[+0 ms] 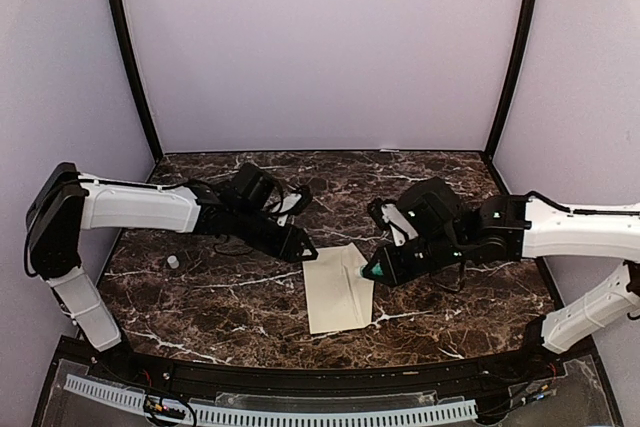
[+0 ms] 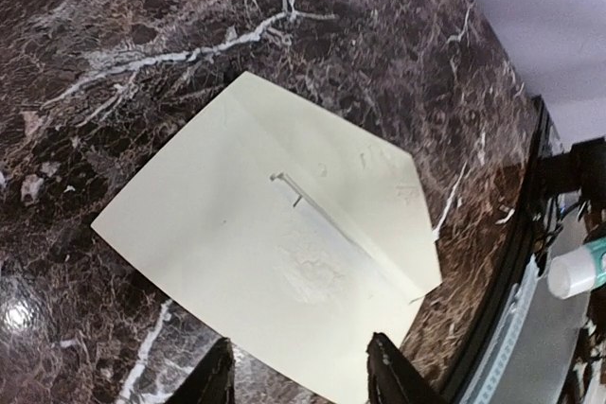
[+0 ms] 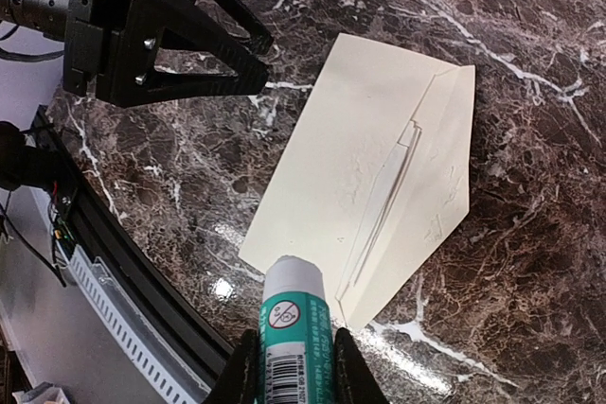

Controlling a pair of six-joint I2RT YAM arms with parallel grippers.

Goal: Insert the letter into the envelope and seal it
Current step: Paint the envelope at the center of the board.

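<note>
Envelope (image 1: 338,289) lies flat on the marble table (image 1: 200,297), lower centre of top view, flap spread toward the right. Left gripper (image 1: 303,247) at its upper-left corner, fingers apart, nothing between them. Right gripper (image 3: 294,366) clamped on a glue stick (image 3: 295,324), tip by the envelope's right edge.

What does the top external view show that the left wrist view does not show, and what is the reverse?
Only the top external view shows both whole arms and a small white object lying on the table's left side. Only the left wrist view shows the left gripper from behind, its fingers apart, and clearly the thin line across the middle of the envelope. Both views share the envelope, the dark marble table and the glue stick.
</note>
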